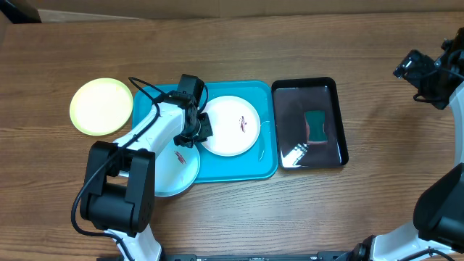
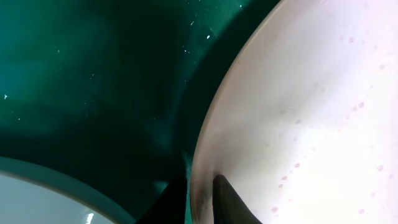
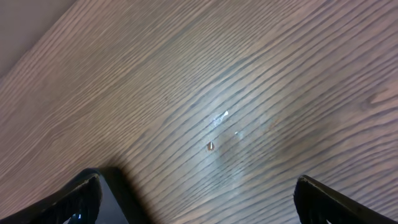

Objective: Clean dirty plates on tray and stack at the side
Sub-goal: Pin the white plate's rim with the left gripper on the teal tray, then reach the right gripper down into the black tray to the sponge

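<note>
The white plate (image 1: 230, 125) with a reddish smear lies in the turquoise tray (image 1: 239, 170). My left gripper (image 1: 201, 129) is at the plate's left edge. In the left wrist view its two dark fingertips stand closely either side of the white plate's (image 2: 311, 112) rim, so the left gripper (image 2: 200, 180) is nearly shut around it, just above the tray floor (image 2: 93, 74). A light blue plate (image 1: 174, 170) overlaps the tray's front left corner, and its edge (image 2: 37, 193) shows at the lower left. The yellow-green plate (image 1: 100, 106) rests on the table left of the tray. My right gripper (image 3: 199, 186) hangs wide open over bare wood.
A glossy black tray (image 1: 290, 98) stands right of the turquoise one and holds a green and red sponge (image 1: 317, 125). The right arm (image 1: 428, 72) is at the table's far right edge. The left arm's base (image 1: 168, 257) sits at the front left.
</note>
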Controlling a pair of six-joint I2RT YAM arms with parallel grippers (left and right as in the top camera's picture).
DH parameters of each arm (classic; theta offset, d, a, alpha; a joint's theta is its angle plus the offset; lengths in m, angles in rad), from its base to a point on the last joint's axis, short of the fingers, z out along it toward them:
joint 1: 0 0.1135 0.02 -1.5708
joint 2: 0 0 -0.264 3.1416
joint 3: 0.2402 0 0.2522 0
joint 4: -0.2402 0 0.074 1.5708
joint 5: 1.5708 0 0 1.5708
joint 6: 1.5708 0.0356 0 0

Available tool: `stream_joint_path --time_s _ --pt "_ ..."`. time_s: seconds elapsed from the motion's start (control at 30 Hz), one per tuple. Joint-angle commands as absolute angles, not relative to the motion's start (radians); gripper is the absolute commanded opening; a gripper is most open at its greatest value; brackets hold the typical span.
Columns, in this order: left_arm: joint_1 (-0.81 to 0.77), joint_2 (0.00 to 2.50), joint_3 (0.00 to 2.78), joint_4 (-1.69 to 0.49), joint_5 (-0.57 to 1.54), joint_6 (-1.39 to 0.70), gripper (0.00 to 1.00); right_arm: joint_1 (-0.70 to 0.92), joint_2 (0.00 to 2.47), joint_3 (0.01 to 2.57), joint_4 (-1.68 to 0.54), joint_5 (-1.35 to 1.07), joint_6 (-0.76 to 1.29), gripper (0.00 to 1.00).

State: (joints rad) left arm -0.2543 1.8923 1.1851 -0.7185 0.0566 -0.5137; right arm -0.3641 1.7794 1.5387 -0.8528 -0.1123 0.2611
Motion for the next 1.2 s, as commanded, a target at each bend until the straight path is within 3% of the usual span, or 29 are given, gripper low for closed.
stream_joint_path --time_s 0.0,0.1,0.17,0.23,0.27,0.33,0.4,0.83,1.17 --pt "-0.249 1.874 1.187 -0.716 0.071 -0.494 0.20 -0.364 1.778 1.551 -0.871 -0.217 0.266 1.00" --pt "-0.248 1.846 1.188 -0.707 0.071 -0.493 0.24 -0.364 1.778 1.551 -0.916 -0.363 0.266 1.00" --pt "-0.247 1.825 1.188 -0.707 0.072 -0.493 0.48 -0.364 1.777 1.551 -0.914 -0.479 0.256 1.00" --pt "-0.247 1.811 1.188 -0.708 0.075 -0.493 0.51 -0.359 1.777 1.551 -0.927 -0.568 0.208 0.95" --pt "-0.247 1.810 1.188 -0.708 0.075 -0.493 0.49 -0.353 1.777 1.551 -0.935 -0.569 0.205 0.89" --pt "-0.247 1.810 1.188 -0.708 0.075 -0.493 0.35 -0.335 1.777 1.551 -0.964 -0.534 0.194 0.81" --pt "-0.247 1.811 1.188 -0.708 0.075 -0.494 0.32 -0.298 1.777 1.551 -1.007 -0.453 0.159 0.72" --pt "-0.247 1.811 1.186 -0.722 0.067 -0.494 0.28 0.050 1.777 1.547 -1.111 -0.056 0.100 0.70" --pt "-0.247 1.811 1.176 -0.719 0.041 -0.495 0.22 0.142 1.779 1.393 -0.986 -0.034 0.101 0.70"
